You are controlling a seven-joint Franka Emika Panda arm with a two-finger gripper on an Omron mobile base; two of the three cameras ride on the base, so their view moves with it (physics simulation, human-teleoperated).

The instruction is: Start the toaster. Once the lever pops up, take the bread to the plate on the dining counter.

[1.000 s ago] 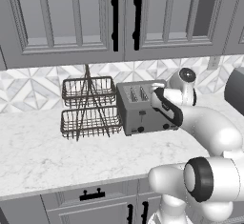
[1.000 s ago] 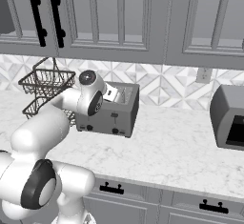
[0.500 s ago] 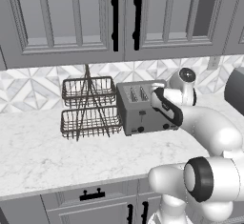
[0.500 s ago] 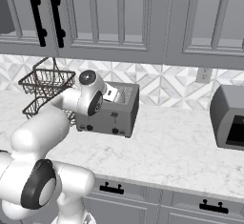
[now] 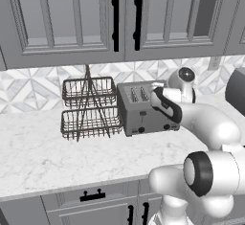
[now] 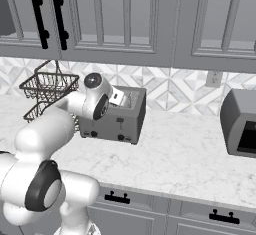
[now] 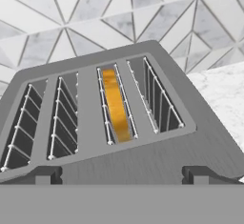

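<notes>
Hovering over the toaster (image 7: pixel 119 123), your claw (image 7: pixel 119 174) spread wide, empty.
The bread (image 7: pixel 116 105) sits down in the third slot from left, straight ahead, running lengthwise away from your fingertips.

The toaster (image 7: pixel 143 163) is brushed grey metal; the bread (image 7: pixel 116 105) in its slot is golden-orange. The worktop (image 5: pixel 43 157) is white marble with grey veins.

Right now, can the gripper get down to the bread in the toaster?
Probably yes: the gripper hangs open just above the toaster, and the bread stands edge-up in an uncovered slot; the slot is narrow, though.
</notes>
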